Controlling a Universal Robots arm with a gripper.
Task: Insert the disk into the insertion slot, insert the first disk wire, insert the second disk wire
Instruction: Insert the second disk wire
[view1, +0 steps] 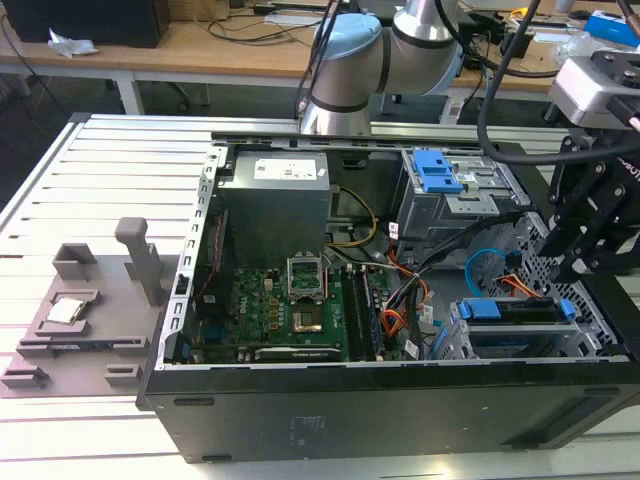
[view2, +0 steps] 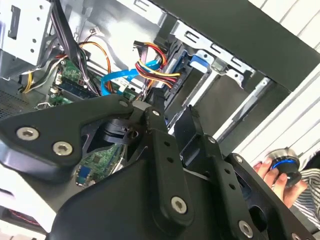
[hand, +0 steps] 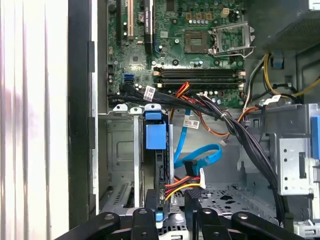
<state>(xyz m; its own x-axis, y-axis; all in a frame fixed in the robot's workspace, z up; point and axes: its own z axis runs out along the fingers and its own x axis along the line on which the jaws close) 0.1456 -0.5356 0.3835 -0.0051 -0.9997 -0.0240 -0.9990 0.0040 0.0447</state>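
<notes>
We see the blue-framed grey metal disk (view1: 515, 312) seated in the silver perforated sheet-metal insertion slot (view1: 470, 345) | black gripper (view1: 580, 262) just above its far end | jaw state: part open | open black computer case (view1: 350, 400) around.

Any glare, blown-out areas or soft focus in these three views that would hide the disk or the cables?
First wrist view: the slatted table is washed out white; the disk and blue cable read clearly. Second wrist view: the gripper linkage is close and dark, with bright overexposure at the far corner. Exterior view: even light, and the disk is legible.
</notes>
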